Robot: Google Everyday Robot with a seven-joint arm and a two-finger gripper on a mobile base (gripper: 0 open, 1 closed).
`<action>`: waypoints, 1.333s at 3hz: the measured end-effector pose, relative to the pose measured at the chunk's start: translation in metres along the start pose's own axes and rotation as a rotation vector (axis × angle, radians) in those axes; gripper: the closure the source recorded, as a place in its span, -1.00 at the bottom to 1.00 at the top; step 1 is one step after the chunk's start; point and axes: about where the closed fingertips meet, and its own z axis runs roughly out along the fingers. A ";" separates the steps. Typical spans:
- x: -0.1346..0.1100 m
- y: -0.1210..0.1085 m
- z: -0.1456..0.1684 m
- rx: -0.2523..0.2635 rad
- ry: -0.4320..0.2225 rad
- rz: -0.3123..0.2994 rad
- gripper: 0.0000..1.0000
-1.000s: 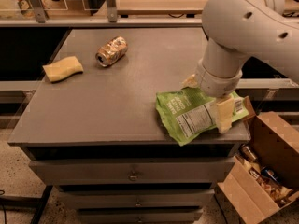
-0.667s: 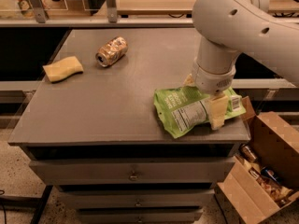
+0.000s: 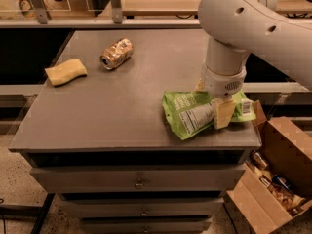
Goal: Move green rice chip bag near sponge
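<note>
The green rice chip bag (image 3: pixel 187 113) lies crumpled near the table's front right corner, with its white label facing up. My gripper (image 3: pixel 211 100) comes down from the big white arm (image 3: pixel 243 18) and straddles the bag's right half. One pale finger (image 3: pixel 222 114) presses the bag's near side and the other shows behind it, so the gripper is shut on the bag, which rests on the table. The pale-yellow sponge (image 3: pixel 66 71) lies far off at the table's left edge.
A crushed metallic can (image 3: pixel 117 53) lies on the grey table (image 3: pixel 112 116) right of the sponge. Drawers sit below the tabletop. An open cardboard box (image 3: pixel 273 179) with cans stands on the floor at the right. A shelf rail runs along the back.
The arm and gripper have shifted slightly left over the bag. The near finger has drawn in against the bag, which looks more bunched. Sponge and can have not moved.
</note>
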 end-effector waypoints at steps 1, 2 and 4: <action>0.000 0.000 0.000 0.000 0.000 0.000 1.00; 0.000 0.001 -0.002 0.013 -0.001 -0.004 1.00; -0.039 -0.028 -0.080 0.247 -0.047 -0.137 1.00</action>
